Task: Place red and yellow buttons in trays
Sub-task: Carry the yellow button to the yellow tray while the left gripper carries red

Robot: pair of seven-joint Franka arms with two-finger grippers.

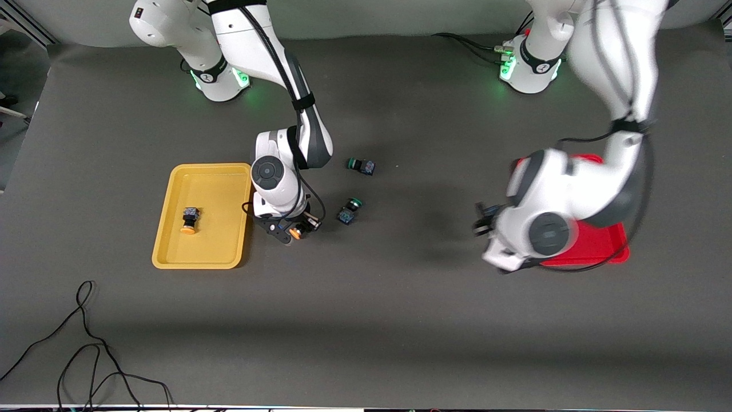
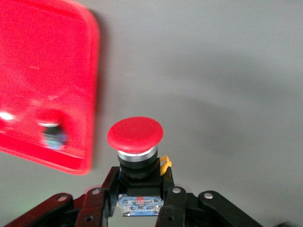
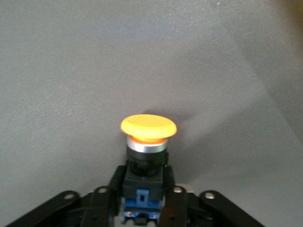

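Left wrist view: unreadable button label (image 2: 140, 206)

Robot lab bench.
Two white arms (image 1: 286, 114) bolted to a grey-matted table (image 1: 366, 320), loose cables (image 1: 86, 349) trailing.

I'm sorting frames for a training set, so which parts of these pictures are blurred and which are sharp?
Front view: the left arm over the red tray is smeared by motion, the right arm crisp. Left wrist view: that tray and a button in it are blurred, the held red button fairly sharp. Right wrist view: the yellow button is sharp.
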